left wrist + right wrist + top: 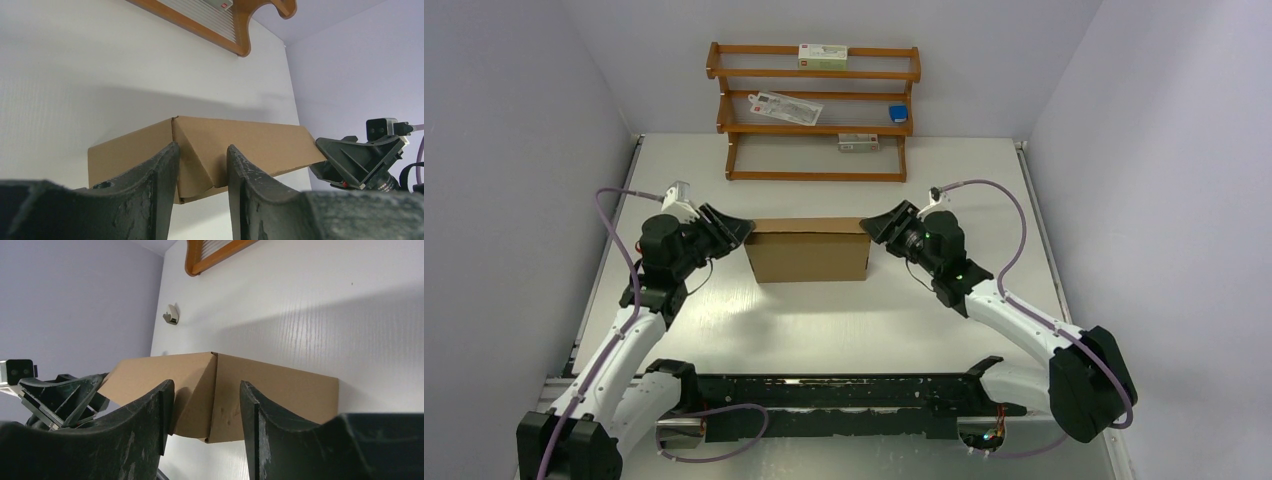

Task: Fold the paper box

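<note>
Paper box (809,255) is seen folded up, brown, resting on table (844,325) approx. centre, long side facing near. Left gripper (742,228) is placed at box's left end by the upper corner, right gripper (871,226) at right end likewise. Tips are right at the cardboard; contact can't be confirmed. In left wrist view, fingers (160,175) are held part open w/ moderate gap, and box end corner is seen through it. Same in right wrist view: fingers (150,415) are apart, gap a bit wider, box end crease framed btwn them. Wooden rack (814,176) is set at far edge, well apart from box, w/ small packets on shelves.
</note>
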